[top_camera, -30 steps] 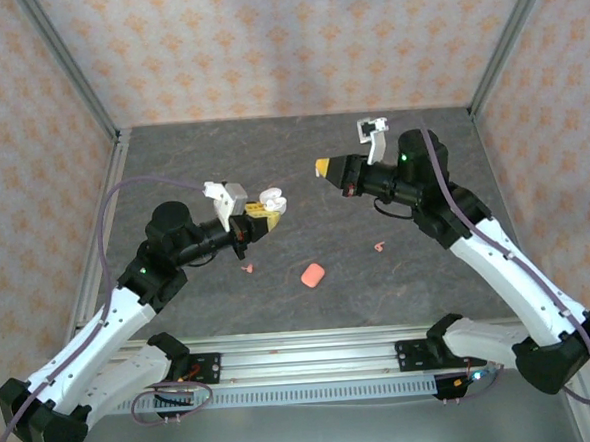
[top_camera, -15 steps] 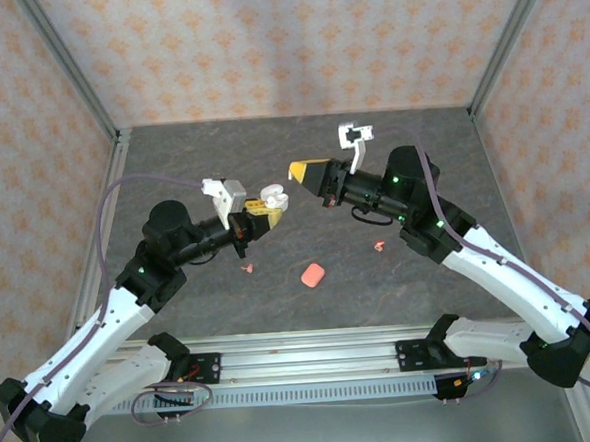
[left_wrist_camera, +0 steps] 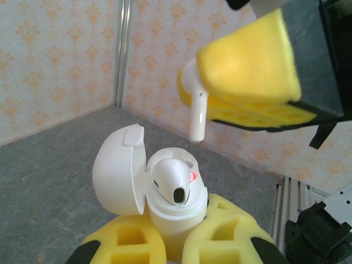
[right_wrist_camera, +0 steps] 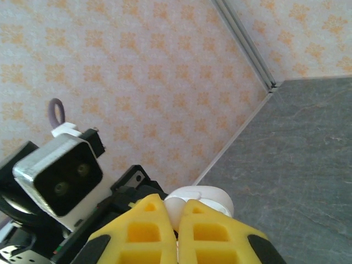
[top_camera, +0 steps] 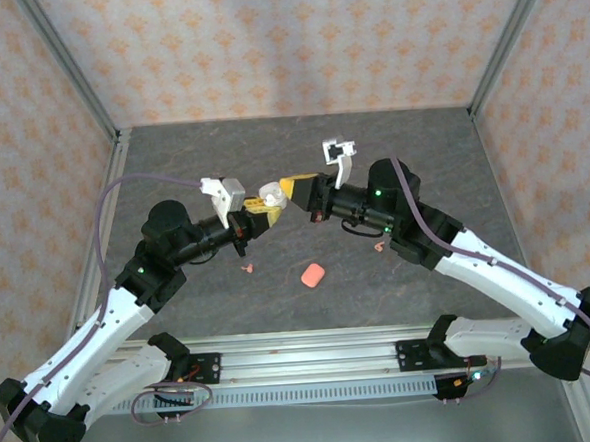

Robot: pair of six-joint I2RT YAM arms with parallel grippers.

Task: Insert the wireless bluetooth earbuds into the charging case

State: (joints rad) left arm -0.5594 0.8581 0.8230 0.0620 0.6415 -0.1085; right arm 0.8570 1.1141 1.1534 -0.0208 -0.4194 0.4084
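From above, we see the left hand (top_camera: 262, 216) clamped on the open white charging case (top_camera: 271, 194), with the right hand (top_camera: 288, 187) meeting it from 3 o'clock and a pink case (top_camera: 312, 274) on the counter (top_camera: 172, 168) at 6 o'clock. Left wrist: one seated earbud (left_wrist_camera: 175, 184) lies inside, and the right hand pinches a second earbud (left_wrist_camera: 197, 113) at 12 o'clock. Right wrist: the case sits just beyond its tips.

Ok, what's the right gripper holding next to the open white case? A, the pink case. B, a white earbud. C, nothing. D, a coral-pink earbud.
B: the left wrist view shows the right gripper pinching a white earbud, stem pointing toward the open white case held in the left gripper.
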